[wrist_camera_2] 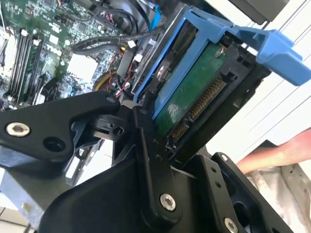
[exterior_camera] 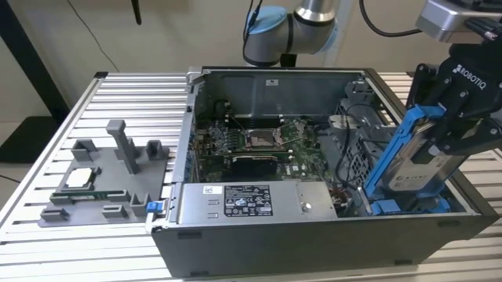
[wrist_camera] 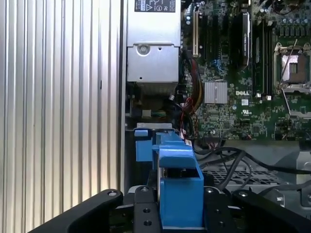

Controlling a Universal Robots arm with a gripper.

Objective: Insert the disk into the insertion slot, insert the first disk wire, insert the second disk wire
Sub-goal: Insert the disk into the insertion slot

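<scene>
The flat silver-grey disk (exterior_camera: 422, 167) in its blue plastic carrier is clamped, tilted, between the jaws of the black gripper (exterior_camera: 448, 132). Below them, its lower end is set at the blue-railed insertion slot (exterior_camera: 401, 206) inside the grey metal case (exterior_camera: 314, 241).

The arm (exterior_camera: 312, 13) is a silver-grey tube that meets a rounded joint with a pale blue cap (exterior_camera: 269, 26). Black cables (exterior_camera: 375, 23) hang beside it, near a silver-grey block (exterior_camera: 451, 20) at the wrist. Under that sits a matte black housing (exterior_camera: 471, 73) with white lettering, from which the jaws branch as flat black link bars (wrist_camera_2: 53, 126). In the second wrist view these bars have rounded ends, round holes and bright silver screws (wrist_camera_2: 167, 202). In the first wrist view they carry small dark screws (wrist_camera: 146, 211).
</scene>
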